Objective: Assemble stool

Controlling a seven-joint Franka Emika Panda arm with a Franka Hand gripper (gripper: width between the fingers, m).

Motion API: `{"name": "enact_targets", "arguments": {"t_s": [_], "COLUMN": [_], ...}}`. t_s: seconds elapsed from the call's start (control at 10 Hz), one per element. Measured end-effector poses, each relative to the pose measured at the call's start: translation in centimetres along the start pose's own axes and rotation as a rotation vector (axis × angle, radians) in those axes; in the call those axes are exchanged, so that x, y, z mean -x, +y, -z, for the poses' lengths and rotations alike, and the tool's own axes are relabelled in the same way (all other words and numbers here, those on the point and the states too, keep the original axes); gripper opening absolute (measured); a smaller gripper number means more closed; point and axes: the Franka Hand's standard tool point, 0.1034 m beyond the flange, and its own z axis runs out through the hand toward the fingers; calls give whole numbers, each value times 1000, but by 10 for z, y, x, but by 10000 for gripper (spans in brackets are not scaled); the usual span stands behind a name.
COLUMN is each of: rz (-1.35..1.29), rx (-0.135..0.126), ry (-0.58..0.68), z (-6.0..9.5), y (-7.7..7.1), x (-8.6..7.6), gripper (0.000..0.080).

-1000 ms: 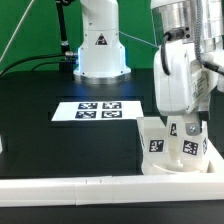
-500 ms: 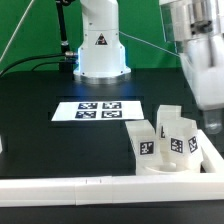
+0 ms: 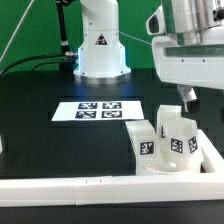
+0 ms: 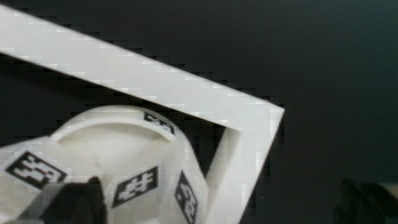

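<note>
Robotics lab: marker board [image 3: 100, 110], black table [image 3: 40, 130].

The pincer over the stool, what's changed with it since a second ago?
The pincer has lifted off the stool and now hangs above it, holding nothing visible; it is open. The stool, legs up, stayed in the rail corner, and the marker board did not move.
</note>
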Motion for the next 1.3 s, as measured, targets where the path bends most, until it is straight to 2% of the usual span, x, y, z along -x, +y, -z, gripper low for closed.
{"name": "enact_targets", "arguments": {"t_s": [0.1,0.4,0.5,0.8,1.0,1.1,1.3], "rz": [97,702,860,1029,1197,1391,1734], "rx": [3,44,49,64,86,115,149], "ry": [4,48,41,42,47,51,3], "z": [0,6,4,4,4,6,-5], "y": [0,-2,-1,1,3,1,11], "x": [-1,-13,-13,-17,-20,-22,-28], "gripper": [649,649,649,649,649,649,649]}}
